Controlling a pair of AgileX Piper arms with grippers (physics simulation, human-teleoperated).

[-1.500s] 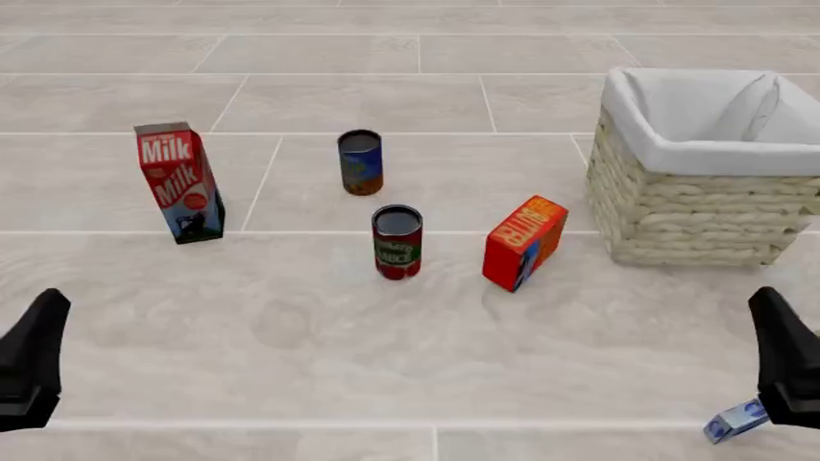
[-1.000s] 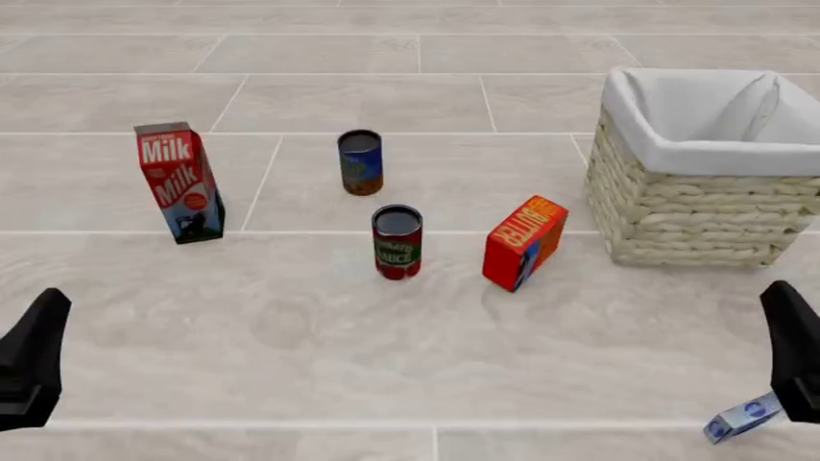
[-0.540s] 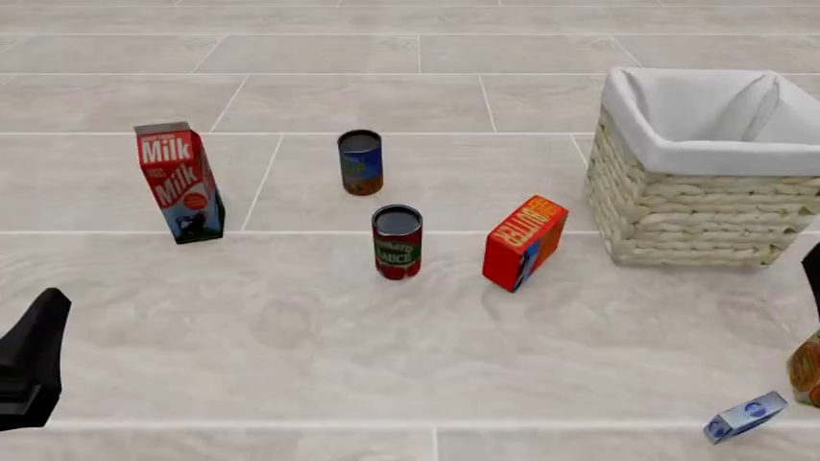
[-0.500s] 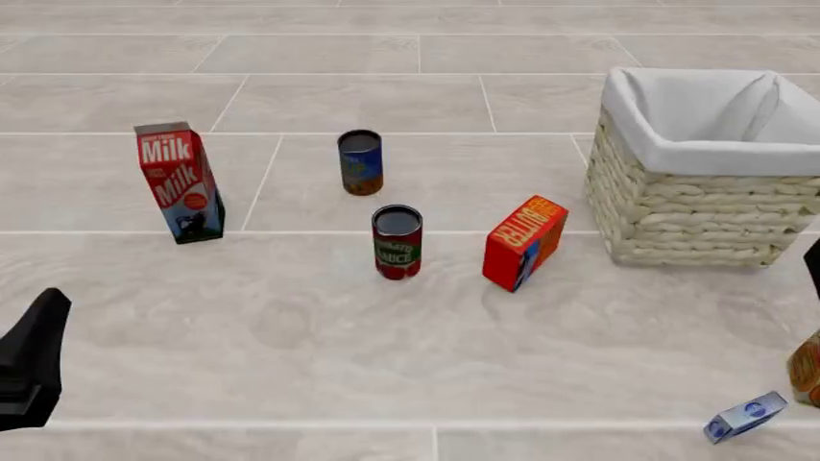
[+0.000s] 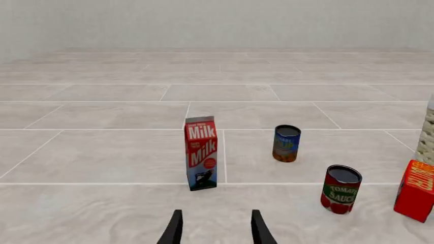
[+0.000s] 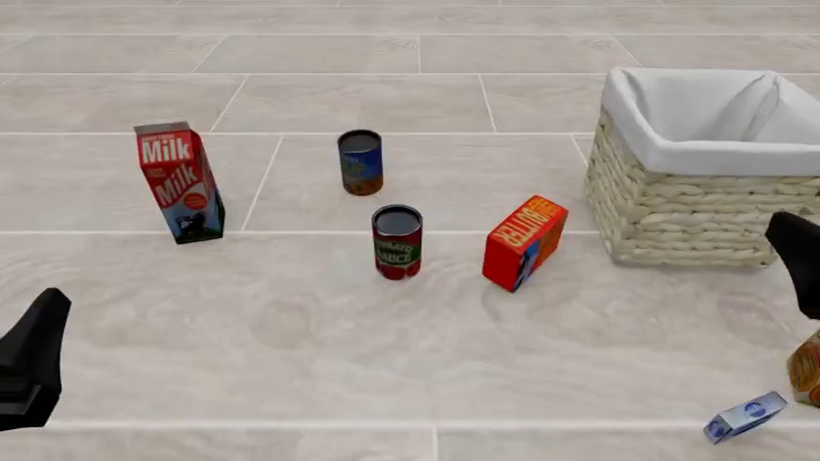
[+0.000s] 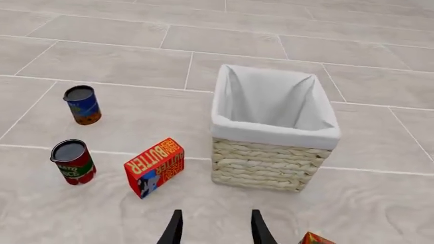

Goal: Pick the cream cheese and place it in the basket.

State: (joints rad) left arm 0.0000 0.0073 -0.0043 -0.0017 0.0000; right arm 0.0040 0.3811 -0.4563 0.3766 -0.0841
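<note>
1. Stretching across every view as pale grey marbled tiles with thin grout lines: the table point(image 6: 321, 327); closing off the far end in the left wrist view, a plain light wall point(image 5: 217, 23).
2. Lying tilted at the near right corner of the front view: the cream cheese point(image 6: 744, 417), showing as a small flat box with a blue face, a round white mark and pale white-lavender sides; touching no gripper, sitting well nearer than the basket.
3. Standing at the far right: the basket point(image 6: 686, 206), square, of pale woven wicker, with a white cloth lining folded over its rim; holding nothing visible inside in the right wrist view.
4. Standing left of the basket, tilted on an edge: a red-orange butter box point(image 6: 523, 242); further left a tomato sauce can point(image 6: 397, 242), a blue can point(image 6: 360, 162) beyond it, and a milk carton point(image 6: 179, 181) at the far left.
5. Peeking in at the right edge, just beyond the cream cheese: an orange object point(image 6: 806, 367), cut off, impossible to identify.
6. Hovering at the near left: the left gripper point(image 5: 215, 230), fingers parted and gripping nothing.
7. Hovering near the basket's near side: the right gripper point(image 7: 215, 229), likewise parted and carrying nothing.
</note>
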